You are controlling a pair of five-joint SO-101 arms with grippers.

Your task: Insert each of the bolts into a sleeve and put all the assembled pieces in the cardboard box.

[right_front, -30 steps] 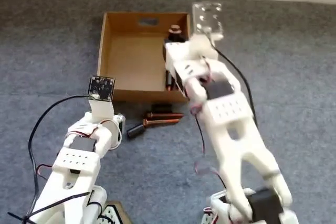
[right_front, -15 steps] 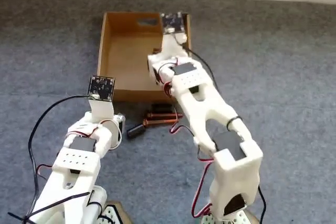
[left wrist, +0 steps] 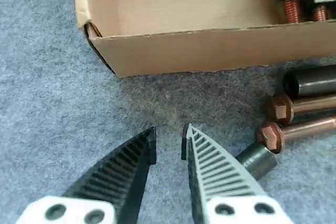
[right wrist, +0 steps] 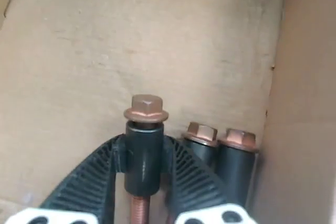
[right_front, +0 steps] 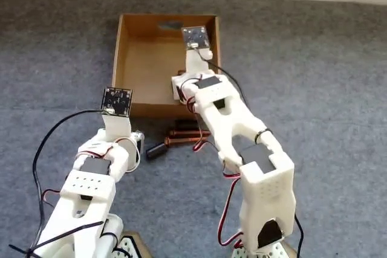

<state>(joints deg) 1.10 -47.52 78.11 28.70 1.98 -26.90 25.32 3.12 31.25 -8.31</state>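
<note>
Tabletop (right_front: 338, 77) is showing grey-blue fabric w/ fine flecks. Cardboard box (right_front: 130, 58) is looking plain tan-brown. Each bolt (left wrist: 302, 129) is gleaming copper; each sleeve (left wrist: 315, 80) is showing matte black. Left claw (left wrist: 169, 142) & right claw (right wrist: 144, 161) are wearing black ribbed fingers (left wrist: 210, 166) on white bases. Arms (right_front: 254, 209) are showing white, w/ black motors (right_front: 251, 152).

High view: the right arm (right_front: 233, 122) covers the cardboard box's (right_front: 117, 58) 3 o'clock side and whatever lies there. At the box's 6 o'clock the loose bolts (right_front: 183, 141) run under it. Left wrist view: a sleeve (left wrist: 312, 81) is cut by the edge. Right wrist view: the held piece's (right wrist: 144, 153) thread runs off the edge. Two assembled pieces (right wrist: 237, 163), perhaps touching, sit partly behind a finger (right wrist: 186, 178).
</note>
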